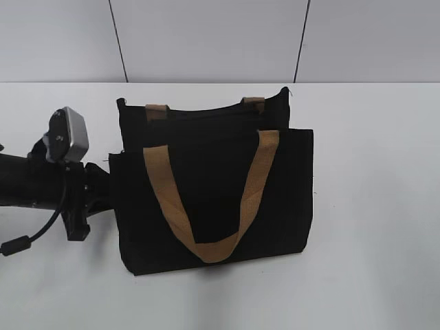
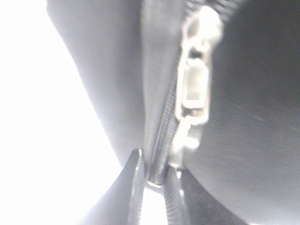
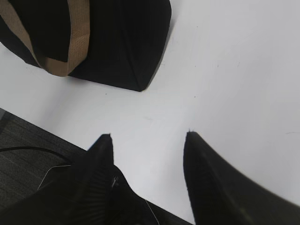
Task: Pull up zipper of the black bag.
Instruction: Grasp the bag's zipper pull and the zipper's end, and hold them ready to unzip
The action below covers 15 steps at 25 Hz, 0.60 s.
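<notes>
The black bag point(image 1: 213, 199) lies flat on the white table with a tan handle point(image 1: 206, 247) lying over its front. My left gripper point(image 1: 110, 182) is at the bag's left edge, and its fingertips are hidden there in the exterior view. In the left wrist view the jaws point(image 2: 154, 176) are pinched on the end of the black zipper point(image 2: 161, 126). The silver pull tab point(image 2: 194, 89) lies just beyond them, beside the right finger. My right gripper point(image 3: 147, 135) is open and empty over the table, short of the bag's corner point(image 3: 122, 42). It is out of the exterior view.
The white table point(image 1: 371, 206) runs wide to the right of the bag. Its front edge and the dark floor point(image 3: 28, 164) show in the right wrist view. A black cable point(image 1: 27, 240) hangs from the left arm. A grey wall stands behind.
</notes>
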Each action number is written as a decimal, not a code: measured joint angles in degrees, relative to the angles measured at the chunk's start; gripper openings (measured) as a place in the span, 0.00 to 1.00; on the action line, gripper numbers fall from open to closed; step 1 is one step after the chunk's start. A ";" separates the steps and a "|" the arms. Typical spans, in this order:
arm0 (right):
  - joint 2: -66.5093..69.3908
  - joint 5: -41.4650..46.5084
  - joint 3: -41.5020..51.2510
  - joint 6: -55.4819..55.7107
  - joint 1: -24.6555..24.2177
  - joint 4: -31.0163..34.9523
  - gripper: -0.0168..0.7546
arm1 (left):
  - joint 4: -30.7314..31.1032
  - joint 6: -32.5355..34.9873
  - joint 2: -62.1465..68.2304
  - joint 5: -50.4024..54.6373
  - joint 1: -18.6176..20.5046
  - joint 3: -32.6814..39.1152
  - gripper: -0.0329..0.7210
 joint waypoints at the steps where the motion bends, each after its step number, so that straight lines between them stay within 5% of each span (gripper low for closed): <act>1: 0.00 0.00 0.00 0.00 0.00 0.00 0.52 | 0.00 0.00 -0.74 -1.00 0.00 0.00 0.14; 15: 0.00 0.00 0.00 -4.48 0.00 5.25 0.52 | 0.11 -3.28 -18.13 -15.26 0.00 0.10 0.14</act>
